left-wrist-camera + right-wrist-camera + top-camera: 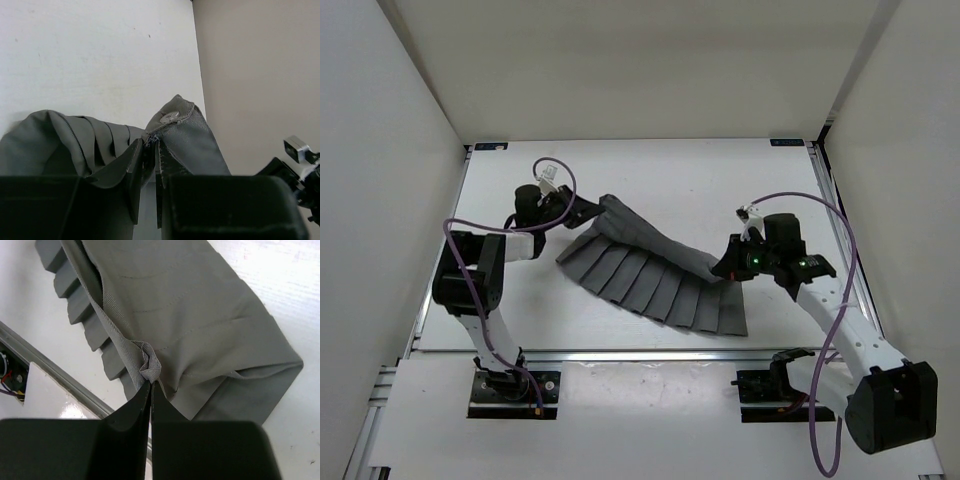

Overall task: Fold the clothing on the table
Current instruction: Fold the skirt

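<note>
Skirt: the dark grey pleated fabric skirt [650,275] lies on the white flat table [720,180], stretched slantwise between the two arms, with its pleated hem fanned toward the near metal rail [620,356].
Left gripper: the left gripper [588,209] has its fingers clamped on the waistband corner at the far-left end, beside a small round button [169,117].
Right gripper: the right gripper [730,268] pinches a bunched fold at the skirt's right end, fingers pressed together on the cloth.
</note>
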